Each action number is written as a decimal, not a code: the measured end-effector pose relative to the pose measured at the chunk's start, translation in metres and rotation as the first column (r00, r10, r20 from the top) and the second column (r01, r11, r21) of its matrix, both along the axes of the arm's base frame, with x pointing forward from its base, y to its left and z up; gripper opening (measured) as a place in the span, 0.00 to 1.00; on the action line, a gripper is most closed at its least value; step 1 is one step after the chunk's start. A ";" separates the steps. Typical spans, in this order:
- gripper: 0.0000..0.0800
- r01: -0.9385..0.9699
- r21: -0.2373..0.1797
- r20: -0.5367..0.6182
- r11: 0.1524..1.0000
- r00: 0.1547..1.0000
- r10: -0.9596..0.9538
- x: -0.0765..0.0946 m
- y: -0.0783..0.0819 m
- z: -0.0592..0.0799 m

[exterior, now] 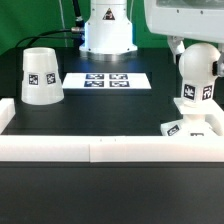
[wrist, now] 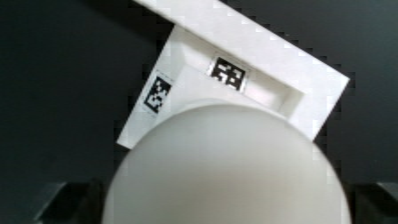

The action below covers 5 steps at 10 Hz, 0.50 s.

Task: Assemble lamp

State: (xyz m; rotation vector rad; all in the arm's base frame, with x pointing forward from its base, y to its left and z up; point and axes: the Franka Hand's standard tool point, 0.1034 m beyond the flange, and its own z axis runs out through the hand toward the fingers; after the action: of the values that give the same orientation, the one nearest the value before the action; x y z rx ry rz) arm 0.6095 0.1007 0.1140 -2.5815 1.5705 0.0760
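While the claw (wrist: 214,198) is clenched on the rounded bulb (exterior: 196,72), which fills the gap between its dark fingers (wrist: 64,200), the flat square base (exterior: 194,126) lies on the counter (exterior: 110,115) just below the claw (whether bulb and base touch is unclear). The cone shade (exterior: 42,76) stands well apart from the claw.

Glossy white arm (exterior: 190,18); white pedestal (exterior: 108,25) trailing black cables (exterior: 68,20); dark fingers (wrist: 68,200).
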 end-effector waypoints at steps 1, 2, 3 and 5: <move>0.86 -0.060 -0.002 0.005 0.998 0.998 0.060 0.000 0.000 0.000; 0.87 -0.145 -0.003 0.012 0.989 0.989 0.145 0.000 -0.001 0.000; 0.87 -0.186 -0.005 0.017 0.983 0.982 0.186 0.000 -0.001 0.001; 0.87 -0.378 -0.016 0.040 0.926 0.925 0.379 0.000 0.000 0.000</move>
State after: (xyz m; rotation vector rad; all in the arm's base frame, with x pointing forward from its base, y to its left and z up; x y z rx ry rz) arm 0.6090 0.1005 0.1144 -2.8352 1.0383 0.0486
